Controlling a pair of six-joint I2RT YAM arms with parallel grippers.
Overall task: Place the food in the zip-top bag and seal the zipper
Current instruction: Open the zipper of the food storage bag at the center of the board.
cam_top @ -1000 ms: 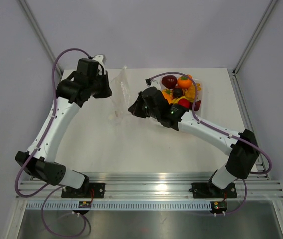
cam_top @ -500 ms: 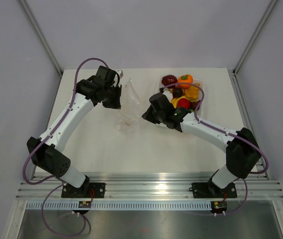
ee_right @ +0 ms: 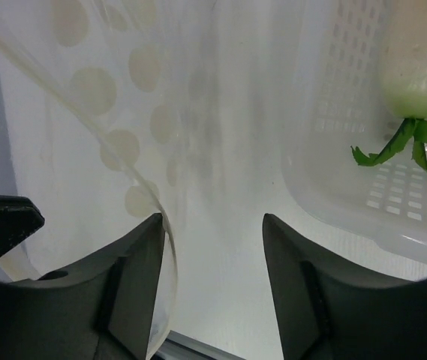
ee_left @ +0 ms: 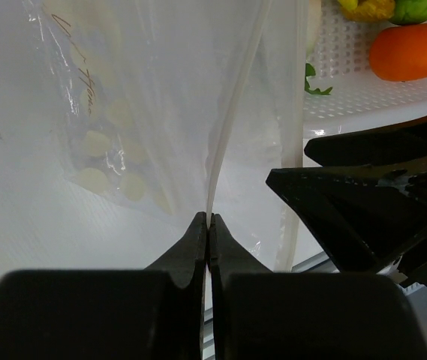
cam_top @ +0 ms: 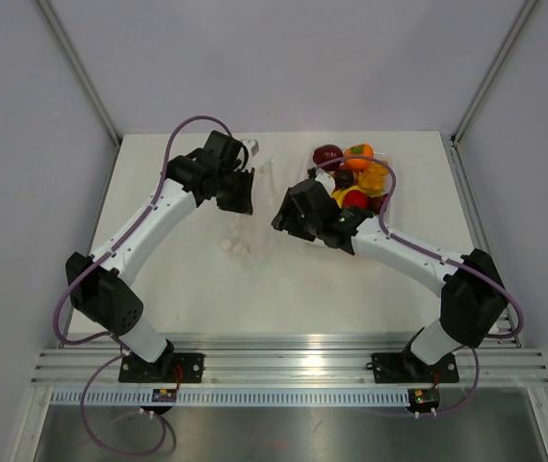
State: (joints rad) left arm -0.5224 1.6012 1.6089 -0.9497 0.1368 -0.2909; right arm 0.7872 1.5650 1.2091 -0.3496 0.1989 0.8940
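Left claw [ee_left: 207, 219] carried bag [ee_left: 160, 112] rightward, pinching its edge; my right claw [ee_right: 213, 247] spread; food [cam_top: 365, 178] unbagged, sealing pending.

White arms [cam_top: 146, 219], black joints [cam_top: 108, 300], purple cables [cam_top: 168, 159]

No legible text, brand or number in any view. Bag [ee_left: 160, 112], left wrist view: a short slanted run of thin brown marks [ee_left: 76, 64] near its upper left, possibly print, too faint and blurred to read. The pale round blotches [ee_left: 97, 142] on the film, seen in both wrist views, are pattern only, not characters.
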